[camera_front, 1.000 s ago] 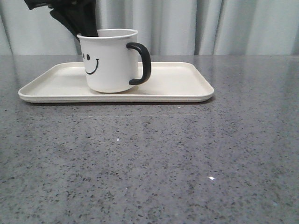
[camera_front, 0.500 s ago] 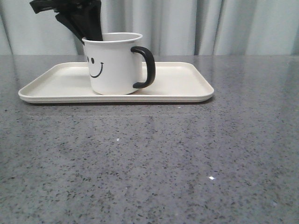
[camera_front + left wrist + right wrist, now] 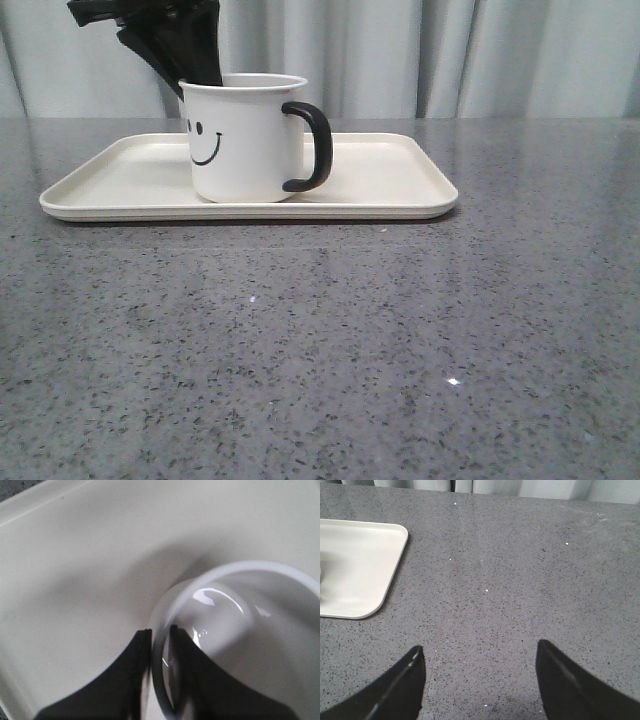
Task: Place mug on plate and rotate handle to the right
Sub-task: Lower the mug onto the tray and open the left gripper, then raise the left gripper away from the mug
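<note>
Since a second ago the white cylindrical mug with the black smiley face (image 3: 245, 137) has shifted a little to the right and settled flat on the large cream-white rectangular plate with rounded corners (image 3: 400, 185), where earlier it sat slightly tilted; over the last half second it has hardly moved. Its thick glossy black loop handle (image 3: 312, 147) points to the right in the front view.

The left gripper (image 3: 159, 640) is clamped on the mug's rim, one black finger (image 3: 186, 650) inside the cup and the other outside against the wall. The mug stands directly under that gripper, upright, left of the plate's middle.

Judging by its thin rim and glossy inside, the mug is probably enamel or ceramic: stiff, fairly light, smooth enough to slip in a narrow pinch, and liable to chip if knocked. The rim opposite the handle, where it is now held, looks the sound place to take it.

The right gripper (image 3: 479, 680) hangs with its fingers wide apart and nothing between them, over the speckled grey stone table (image 3: 320, 350), the plate's corner off to one side ahead of it. Pale curtains (image 3: 480, 55) hang behind. Nothing stands near the mug, so only the plate's low rim could catch it.
</note>
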You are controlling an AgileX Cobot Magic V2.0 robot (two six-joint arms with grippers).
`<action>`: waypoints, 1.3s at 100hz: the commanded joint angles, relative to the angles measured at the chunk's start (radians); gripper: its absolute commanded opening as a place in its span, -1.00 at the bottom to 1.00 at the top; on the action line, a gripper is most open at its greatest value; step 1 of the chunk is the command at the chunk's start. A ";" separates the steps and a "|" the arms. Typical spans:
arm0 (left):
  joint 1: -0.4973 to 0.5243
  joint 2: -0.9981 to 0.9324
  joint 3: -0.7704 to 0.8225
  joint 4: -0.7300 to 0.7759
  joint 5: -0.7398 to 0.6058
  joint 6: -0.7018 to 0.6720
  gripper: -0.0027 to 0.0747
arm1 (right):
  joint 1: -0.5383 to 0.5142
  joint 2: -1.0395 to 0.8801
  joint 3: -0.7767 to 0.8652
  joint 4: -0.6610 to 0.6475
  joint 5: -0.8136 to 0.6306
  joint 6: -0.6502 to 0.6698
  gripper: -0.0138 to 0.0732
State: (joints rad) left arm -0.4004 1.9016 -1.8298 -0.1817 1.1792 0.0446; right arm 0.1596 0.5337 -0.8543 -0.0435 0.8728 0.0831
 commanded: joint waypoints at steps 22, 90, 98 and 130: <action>-0.007 -0.046 -0.036 -0.014 -0.022 0.004 0.19 | -0.004 0.012 -0.033 -0.007 -0.072 -0.006 0.43; 0.026 -0.305 -0.006 0.029 -0.115 0.001 0.21 | -0.004 0.012 -0.033 -0.007 -0.075 -0.006 0.43; 0.049 -0.347 0.050 0.040 -0.133 0.001 0.21 | -0.004 0.012 -0.033 -0.007 -0.075 -0.006 0.43; 0.177 -0.613 0.467 0.040 -0.285 -0.027 0.21 | -0.004 0.012 -0.033 -0.007 -0.075 -0.006 0.43</action>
State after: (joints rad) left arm -0.2508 1.4019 -1.4336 -0.1344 0.9939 0.0329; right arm 0.1596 0.5337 -0.8543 -0.0435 0.8712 0.0831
